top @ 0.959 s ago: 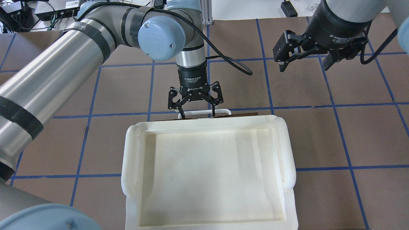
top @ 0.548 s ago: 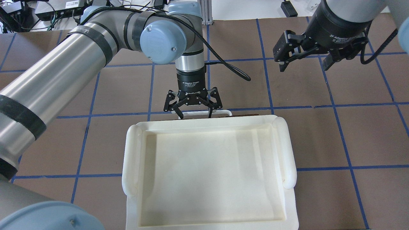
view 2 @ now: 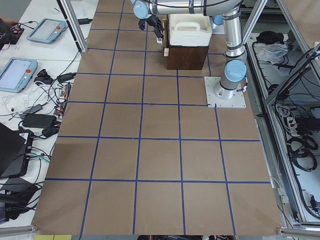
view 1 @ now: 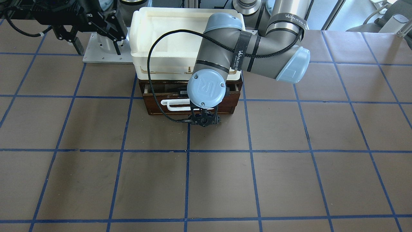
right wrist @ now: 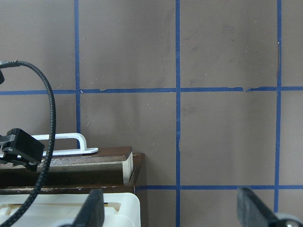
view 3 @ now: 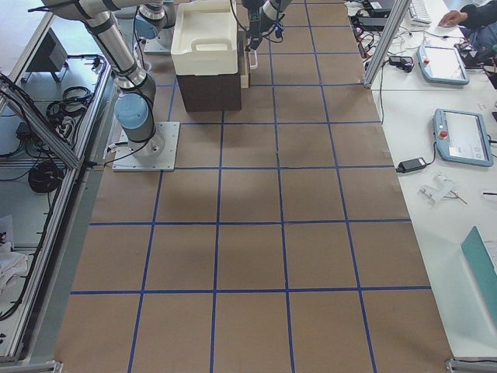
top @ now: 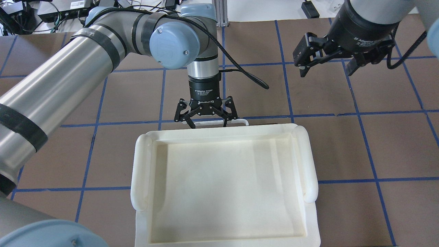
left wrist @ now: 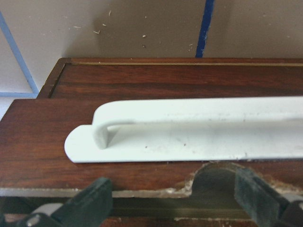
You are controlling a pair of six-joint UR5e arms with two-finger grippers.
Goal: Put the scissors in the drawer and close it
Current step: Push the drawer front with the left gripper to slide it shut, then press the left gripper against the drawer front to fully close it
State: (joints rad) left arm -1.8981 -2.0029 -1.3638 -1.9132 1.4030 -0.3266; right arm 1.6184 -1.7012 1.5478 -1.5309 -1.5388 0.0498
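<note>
The dark brown drawer (view 1: 154,109) sits in the wooden box under the white tray, out by a narrow gap, with a strip of pale inside showing. Its white bar handle (top: 237,120) (left wrist: 189,132) faces away from the robot. My left gripper (top: 208,124) (left wrist: 173,203) is open, its fingertips on either side of the handle's middle at the drawer front's top edge. Well above the table at the far right, my right gripper (top: 327,68) (right wrist: 173,210) hangs open and empty. The scissors show in no view.
A large white tray (top: 140,164) rests on top of the wooden box (view 2: 187,57) and hides most of the drawer from above. My left arm (view 1: 257,54) reaches over the tray. Brown table with blue grid lines lies beyond the drawer.
The left gripper has moved slightly toward the robot, and less of the drawer's brown front shows past the tray's edge. The right gripper has stayed in place.
</note>
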